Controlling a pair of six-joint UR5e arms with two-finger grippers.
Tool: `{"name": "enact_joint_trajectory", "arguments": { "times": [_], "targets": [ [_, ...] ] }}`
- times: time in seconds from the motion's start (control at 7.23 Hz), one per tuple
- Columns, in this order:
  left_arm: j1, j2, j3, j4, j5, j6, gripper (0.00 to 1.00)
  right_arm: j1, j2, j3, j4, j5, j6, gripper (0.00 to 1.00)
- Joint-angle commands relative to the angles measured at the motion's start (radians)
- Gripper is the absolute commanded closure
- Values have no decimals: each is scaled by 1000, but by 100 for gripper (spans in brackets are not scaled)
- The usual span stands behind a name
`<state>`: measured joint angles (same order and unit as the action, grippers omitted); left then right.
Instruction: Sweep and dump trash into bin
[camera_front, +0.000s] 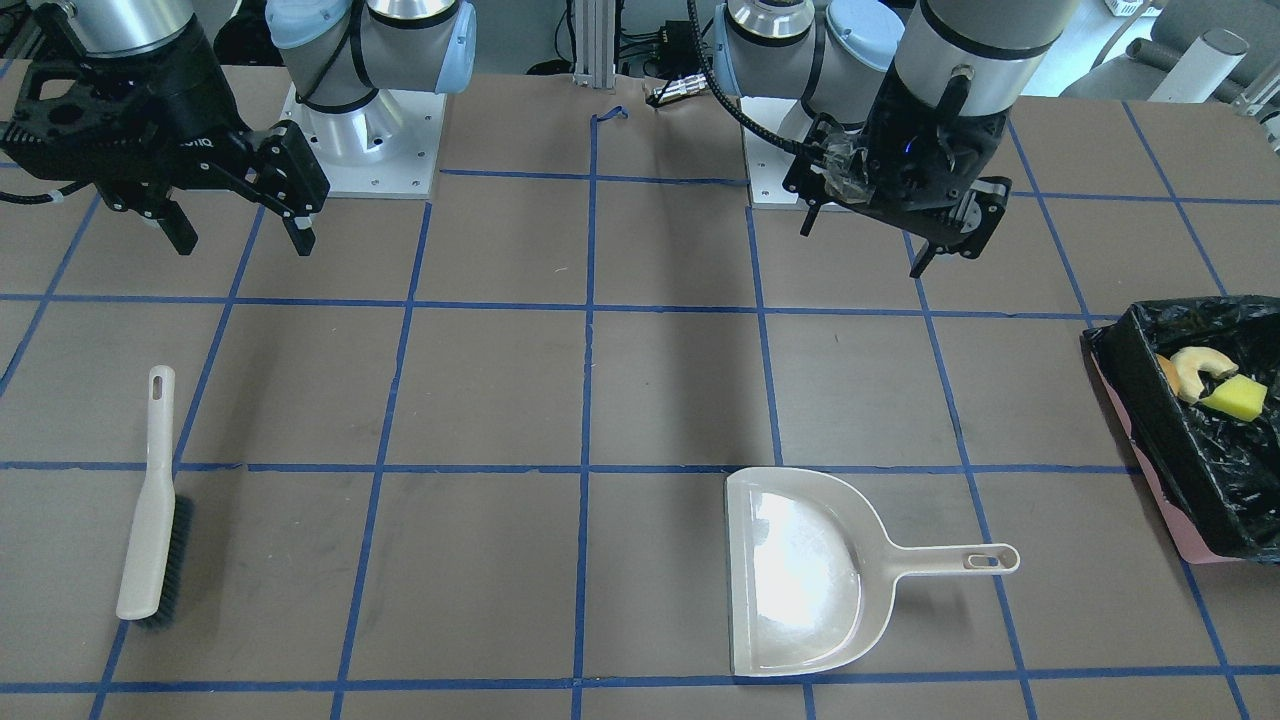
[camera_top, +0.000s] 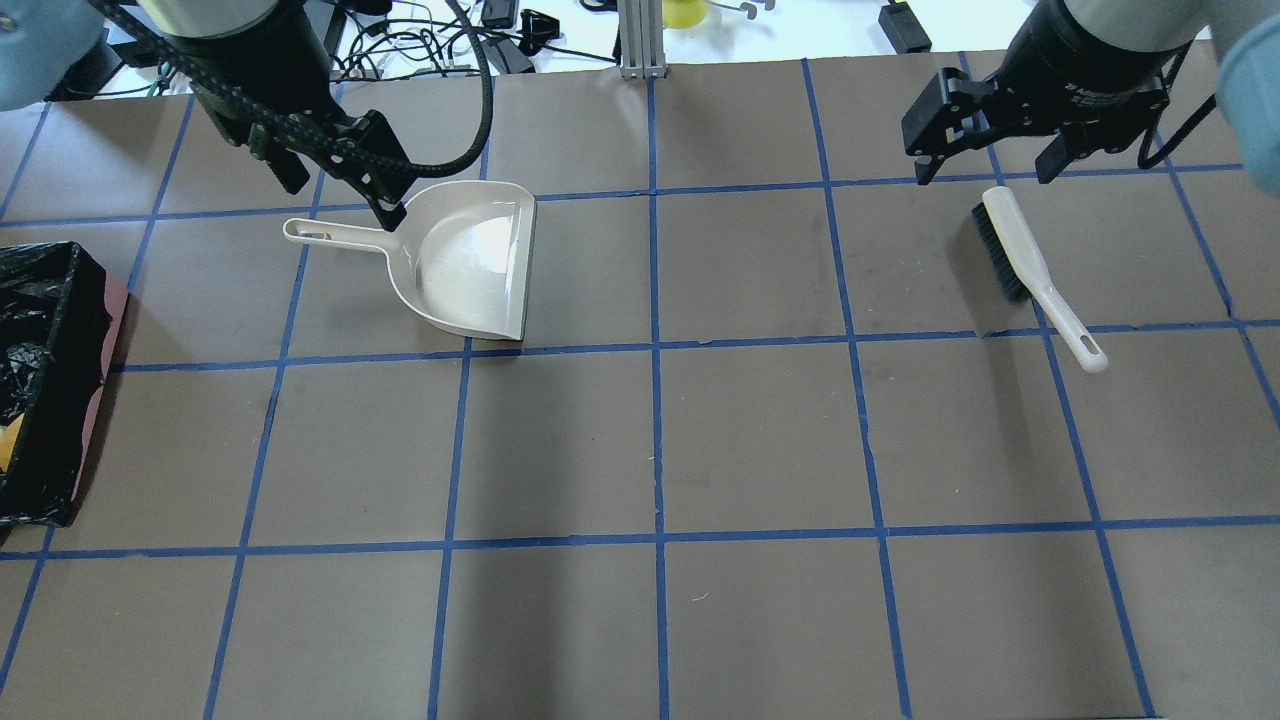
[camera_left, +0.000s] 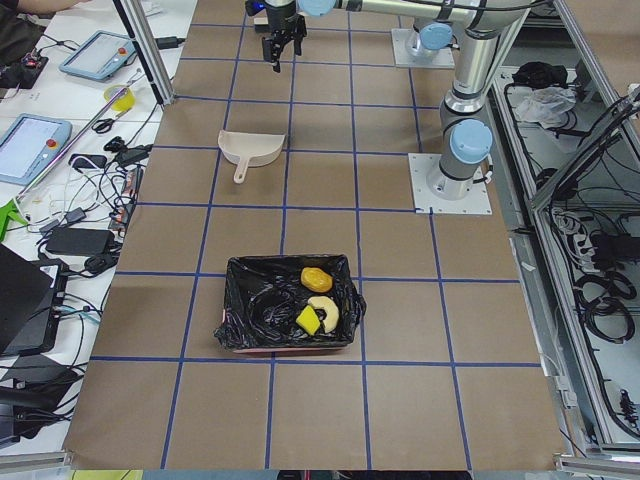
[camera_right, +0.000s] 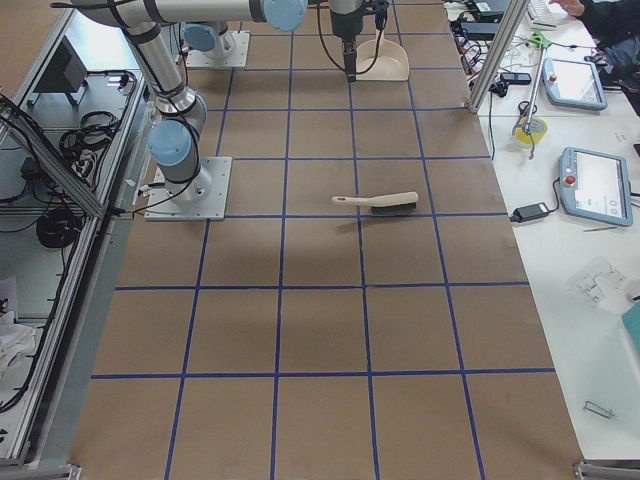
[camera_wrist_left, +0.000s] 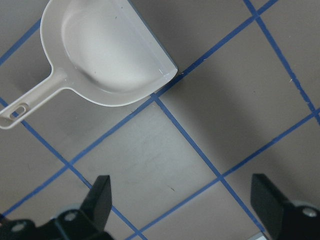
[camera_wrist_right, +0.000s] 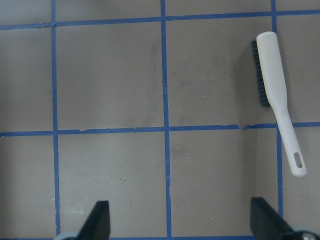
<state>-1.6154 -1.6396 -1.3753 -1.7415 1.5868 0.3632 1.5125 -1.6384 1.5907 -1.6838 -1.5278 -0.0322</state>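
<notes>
The trash lies in the pink bin (camera_left: 238, 345), which is lined with a black bag: a yellow-orange lump (camera_left: 316, 278), a cream crescent (camera_left: 326, 306) and a green-yellow sponge piece (camera_left: 308, 320). The bin (camera_front: 1160, 440) stands at the table's left end, and the crescent (camera_front: 1200, 366) and sponge (camera_front: 1236, 398) show in it. My left gripper (camera_front: 862, 247) is open and empty, raised above the table short of the beige dustpan (camera_top: 470, 260). My right gripper (camera_top: 985, 172) is open and empty, raised near the hand brush (camera_top: 1030, 260).
The dustpan (camera_front: 800, 580) lies flat and empty, its handle toward the bin. The brush (camera_front: 150, 510) lies on its side on the right half of the table. Blue tape lines grid the brown table. Cables and tablets lie past the far edge.
</notes>
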Motion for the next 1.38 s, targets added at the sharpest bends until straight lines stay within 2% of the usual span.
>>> {"name": "enact_joint_trajectory", "arguments": {
  "times": [0.0, 0.28, 1.25],
  "targets": [
    [0, 55, -37, 3, -4, -76, 0, 0, 2, 0, 1, 0, 0, 0],
    [2, 76, -92, 86, -4, -119, 0, 0, 0, 0, 1, 0, 0, 0],
    [14, 101, -116, 91, -2, -118, 0, 0, 0, 0, 1, -2, 0, 0]
  ]
}}
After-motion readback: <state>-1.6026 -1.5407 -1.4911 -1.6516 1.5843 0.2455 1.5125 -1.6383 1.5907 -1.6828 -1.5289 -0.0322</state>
